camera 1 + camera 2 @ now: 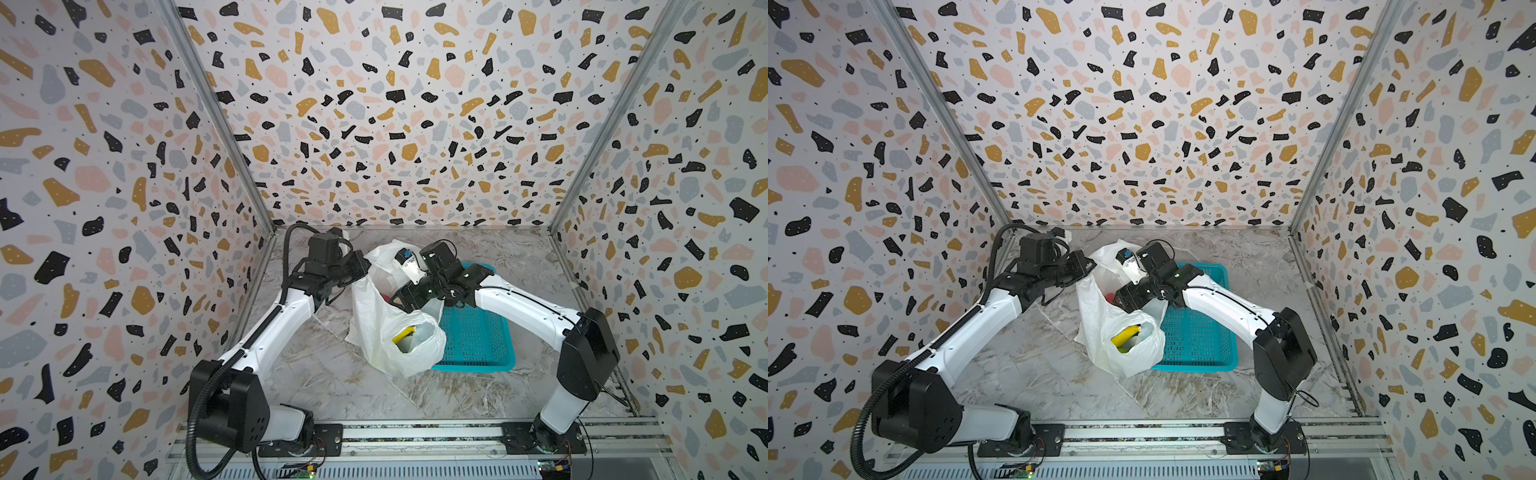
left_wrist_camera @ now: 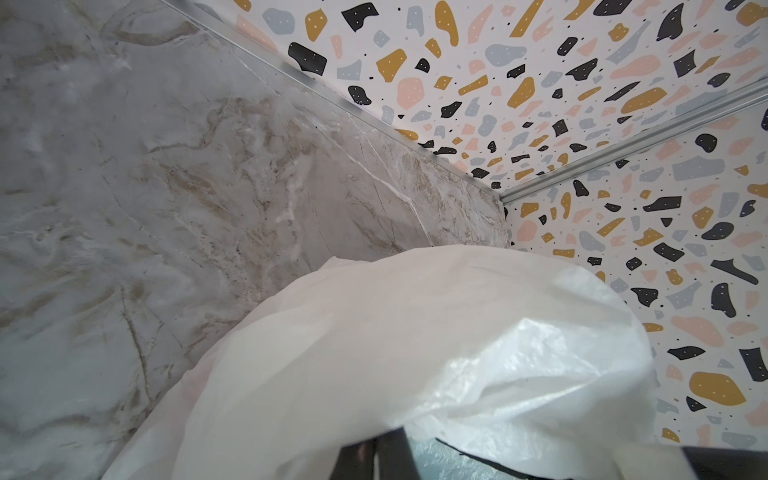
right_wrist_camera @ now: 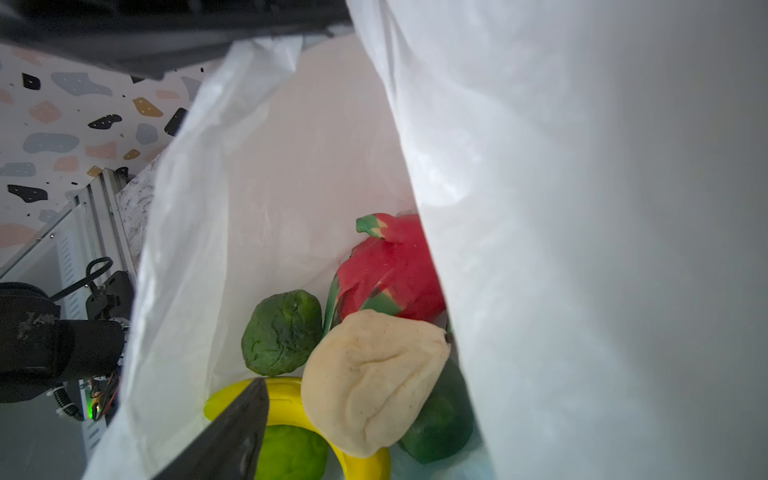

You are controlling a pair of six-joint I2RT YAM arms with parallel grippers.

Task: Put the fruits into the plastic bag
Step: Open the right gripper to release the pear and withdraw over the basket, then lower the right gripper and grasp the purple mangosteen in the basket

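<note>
Marbled surface [image 1: 332,374] inside speckled walls. On it, slumped against the left edge of a teal basket [image 1: 478,340], the white bag [image 1: 374,324], mouth held up. Left fingers [image 2: 390,457] clamped shut on the bag's rim, plastic draped over them. Right fingers [image 3: 232,436] down inside the mouth, spread apart, gripping nothing; only one in sight, the other behind plastic. Heaped inside the bag: banana [image 3: 291,409], cream lump [image 3: 370,382] lying on it, red fruit [image 3: 395,270], green ones [image 3: 282,332] around them.

Thin white plastic bag [image 1: 370,316] slumping centre-scene in both top views, mouth gaping open, fruits piling up inside, cream lump [image 3: 370,382] lying across yellow banana [image 3: 291,405], red dragon fruit [image 3: 392,270] touching it, dark green lump [image 3: 282,332], lime-green piece [image 3: 291,453] and dark green ball [image 3: 440,419] crowding around.
</note>
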